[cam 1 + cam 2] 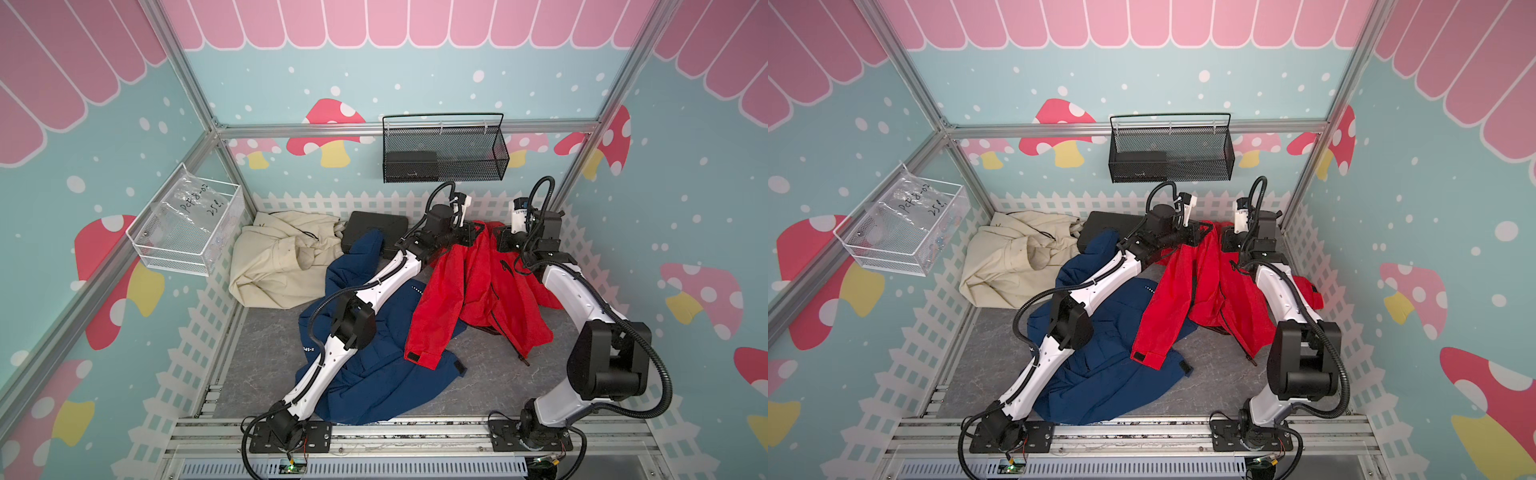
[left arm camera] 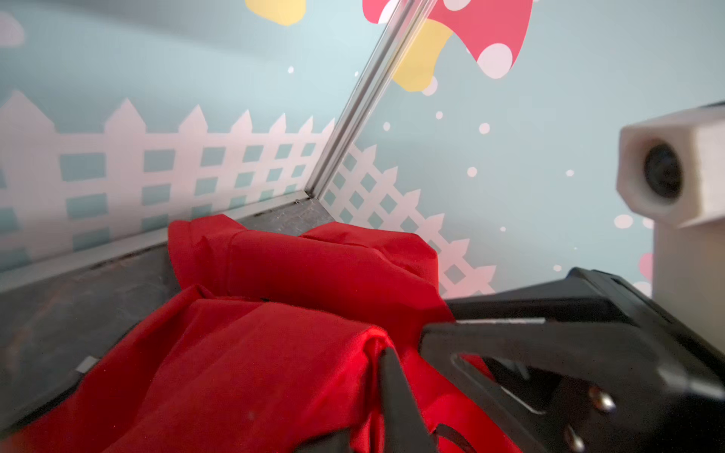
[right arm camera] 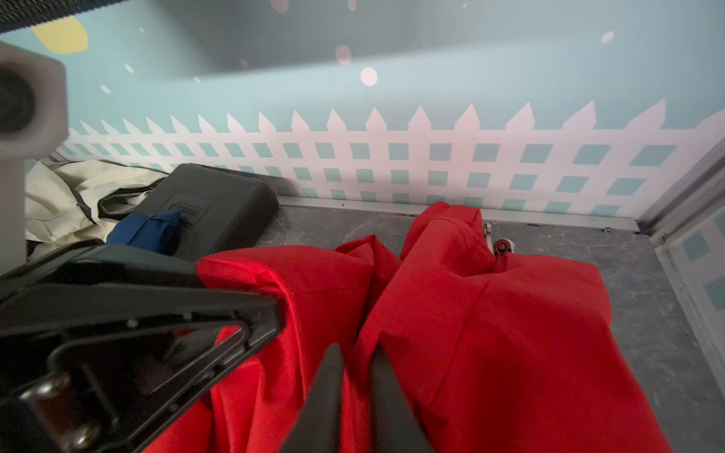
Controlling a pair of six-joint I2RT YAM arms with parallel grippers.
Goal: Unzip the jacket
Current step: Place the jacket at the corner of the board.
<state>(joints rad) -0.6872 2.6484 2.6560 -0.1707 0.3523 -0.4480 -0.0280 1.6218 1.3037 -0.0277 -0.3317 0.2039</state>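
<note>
On mottled grey floor — crumpled, smooth-sheened red jacket.

Left gripper and right gripper extended forward, nearly tip-to-tip; right jaws slightly parted, left jaws unclear

handwritten "PCF8-02" on clear bag, small white print on blue jacket

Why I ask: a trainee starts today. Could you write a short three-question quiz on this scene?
1. True or false: the red jacket has a sleeve lying over the blue jacket.
2. The left gripper and right gripper both sit at which jacket? A cream, B blue, C red.
3. Fill in: the mesh basket on the back wall is coloured ___.
Key: 1 true; 2 C; 3 black.
</note>
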